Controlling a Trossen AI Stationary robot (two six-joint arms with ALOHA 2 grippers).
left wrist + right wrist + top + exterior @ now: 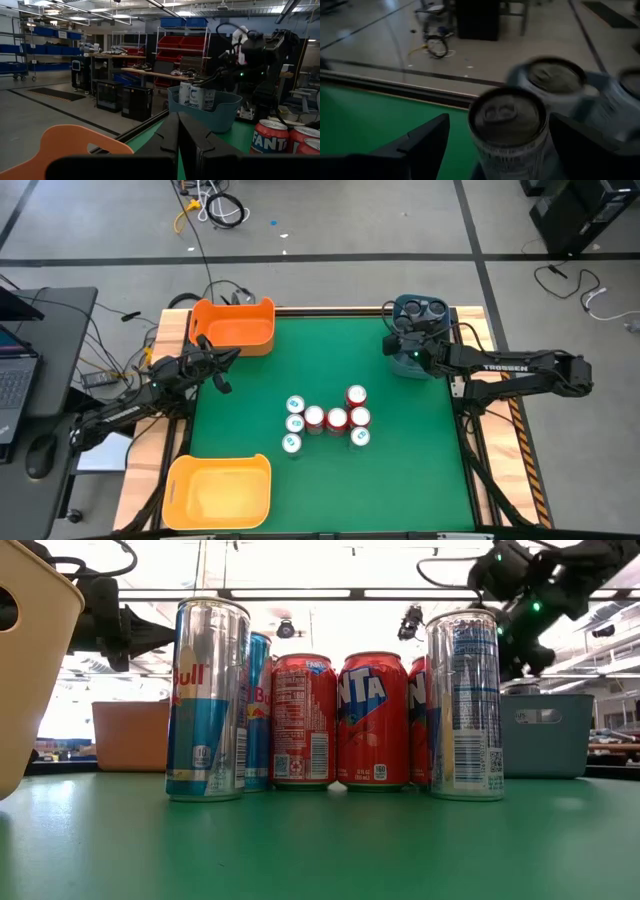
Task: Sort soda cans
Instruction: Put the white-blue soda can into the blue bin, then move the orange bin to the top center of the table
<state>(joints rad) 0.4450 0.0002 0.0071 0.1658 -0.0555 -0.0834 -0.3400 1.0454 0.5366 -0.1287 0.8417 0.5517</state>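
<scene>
Several soda cans (325, 420) stand upright in a cluster on the green table's middle: red ones (372, 720) and silver-blue ones (207, 700). More white cans (192, 95) stand in the blue-grey bin (395, 330) at the far right. My right gripper (410, 352) hovers over that bin, open. In its wrist view its fingers stand on either side of one white can (507, 122), with green table showing between one finger and the can. My left gripper (222, 377) hangs shut and empty near the orange bin (235, 325), left of the cluster.
A yellow bin (220, 490) sits at the near left corner, the orange bin at the far left, and the blue-grey bin (545, 735) at the far right. Bare green table (420, 470) lies around the can cluster. A laptop and cables lie left of the table.
</scene>
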